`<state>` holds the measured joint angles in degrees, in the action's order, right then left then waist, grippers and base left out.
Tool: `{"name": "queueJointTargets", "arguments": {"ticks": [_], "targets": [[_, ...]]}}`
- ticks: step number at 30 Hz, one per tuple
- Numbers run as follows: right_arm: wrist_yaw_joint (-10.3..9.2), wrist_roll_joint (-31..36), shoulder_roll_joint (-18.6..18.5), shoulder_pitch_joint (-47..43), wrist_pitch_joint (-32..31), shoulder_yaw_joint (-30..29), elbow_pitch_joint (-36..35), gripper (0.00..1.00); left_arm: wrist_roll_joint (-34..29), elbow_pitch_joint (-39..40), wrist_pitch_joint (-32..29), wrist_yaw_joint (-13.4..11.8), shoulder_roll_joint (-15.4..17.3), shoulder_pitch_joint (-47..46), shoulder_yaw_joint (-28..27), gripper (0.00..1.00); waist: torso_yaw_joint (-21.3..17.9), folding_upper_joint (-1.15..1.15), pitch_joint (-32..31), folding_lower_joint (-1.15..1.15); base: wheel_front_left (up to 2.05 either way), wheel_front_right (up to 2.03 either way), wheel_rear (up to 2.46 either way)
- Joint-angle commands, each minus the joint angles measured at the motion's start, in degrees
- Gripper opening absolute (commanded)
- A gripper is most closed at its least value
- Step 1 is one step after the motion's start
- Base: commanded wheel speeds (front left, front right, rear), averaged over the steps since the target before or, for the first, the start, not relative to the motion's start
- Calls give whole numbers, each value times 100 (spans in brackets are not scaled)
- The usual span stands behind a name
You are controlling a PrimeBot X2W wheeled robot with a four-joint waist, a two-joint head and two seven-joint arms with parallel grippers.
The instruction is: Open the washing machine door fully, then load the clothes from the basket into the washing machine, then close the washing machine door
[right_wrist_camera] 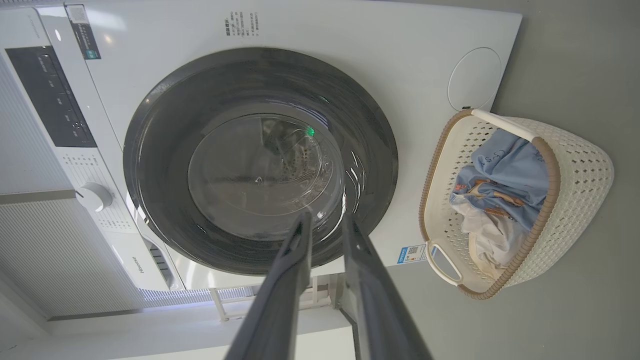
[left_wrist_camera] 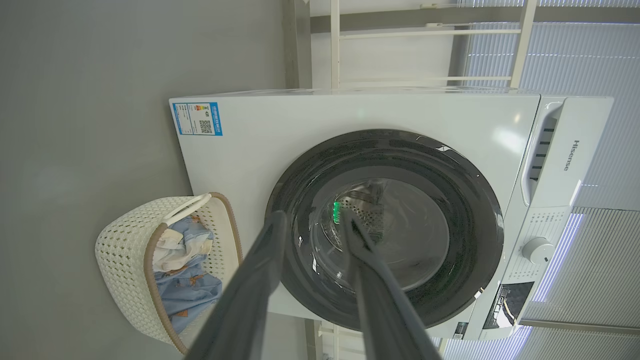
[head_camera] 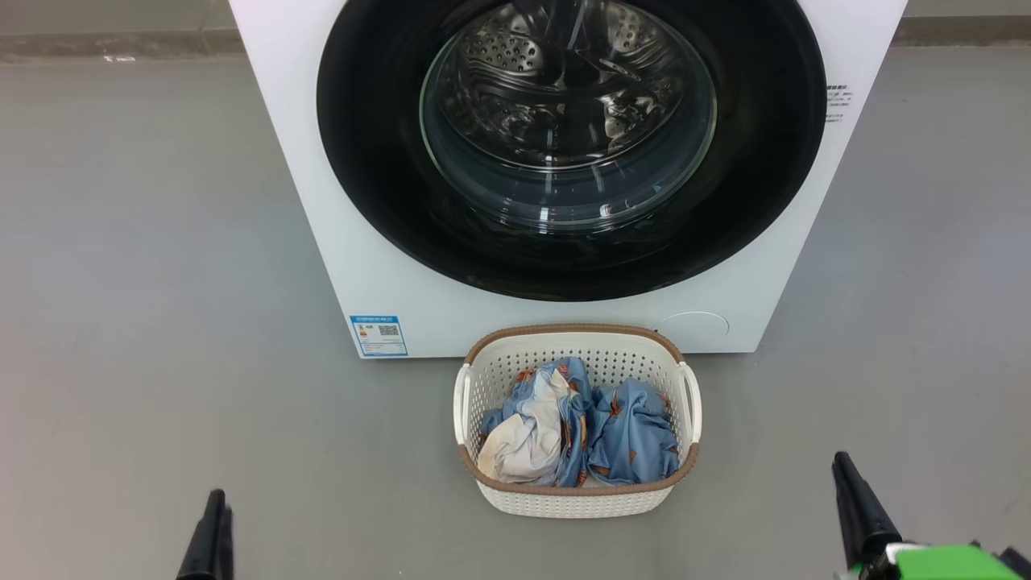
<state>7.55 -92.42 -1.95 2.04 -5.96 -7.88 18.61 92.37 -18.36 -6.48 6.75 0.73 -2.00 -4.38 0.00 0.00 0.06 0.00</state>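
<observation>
At 6 o'clock below the closed washing machine door [head_camera: 568, 129], the basket [head_camera: 576, 501] holds the clothes [head_camera: 580, 427] handy; left gripper [left_wrist_camera: 311, 218] and right gripper [right_wrist_camera: 326, 219] stand parted, empty.

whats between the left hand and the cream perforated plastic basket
Just bare grey floor, from left hand to cream perforated plastic basket, in the head view.

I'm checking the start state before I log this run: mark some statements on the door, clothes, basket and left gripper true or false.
The washing machine door is shut. True.
The clothes lie inside the drum. False: they lie in the basket.
The basket stands on the floor before the washing machine. True.
The left gripper holds a garment. False: it is open and empty.
</observation>
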Motion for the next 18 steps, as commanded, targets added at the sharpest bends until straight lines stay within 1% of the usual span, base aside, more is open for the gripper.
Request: {"name": "queueJointTargets", "arguments": {"ticks": [1, 6, 11, 18], "targets": [[0, -9, -22, 58, 15, 13, -91, 100, 1, 87, 13, 2, 28, -67, -11, 100, 1, 0, 3, 0, 0, 0, 0], [0, -47, -24, 100, 97, 80, -153, 100, 4, 157, 75, 5, 36, -93, -23, 100, 5, 0, -4, 10, 0, 0, 0], [-1, -71, -27, 137, 185, 139, -209, 100, 13, 229, 157, 8, 43, -105, -28, 100, 7, 0, 3, 1, 0, 0, 0], [-1, -134, -31, 195, 294, 250, -322, 100, -8, 331, 249, 12, 60, -131, -22, 100, 16, 0, 6, 0, 0, 0, 0]]}}
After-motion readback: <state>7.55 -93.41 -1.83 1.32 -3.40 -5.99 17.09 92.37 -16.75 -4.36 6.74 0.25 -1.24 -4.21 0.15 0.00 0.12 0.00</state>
